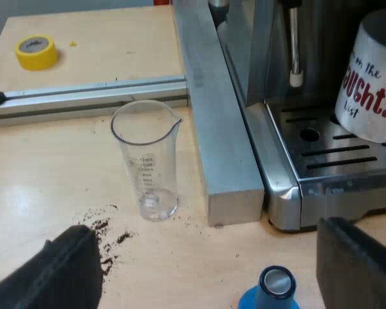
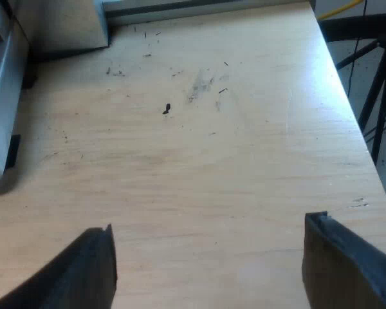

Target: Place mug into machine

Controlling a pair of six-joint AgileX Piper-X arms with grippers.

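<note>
A white mug (image 1: 373, 84) with red and black lettering stands upright on the drip tray (image 1: 334, 158) of the steel espresso machine (image 1: 257, 58), beside its steam wand (image 1: 296, 45). My left gripper (image 1: 209, 273) is open over the wooden table, with a clear measuring glass (image 1: 147, 158) ahead of it and a blue tamper (image 1: 275, 288) between its fingers' line, untouched. My right gripper (image 2: 209, 264) is open above bare wood, holding nothing; the machine's corner (image 2: 3, 96) lies off to one side.
A grey metal bar (image 1: 212, 103) runs along the machine's side, with a crossing rail (image 1: 83, 96). A yellow tape roll (image 1: 36, 51) lies beyond the rail. Coffee grounds (image 1: 106, 235) are scattered near the glass. The table's edge (image 2: 347, 96) drops off beside black stand legs (image 2: 373, 77).
</note>
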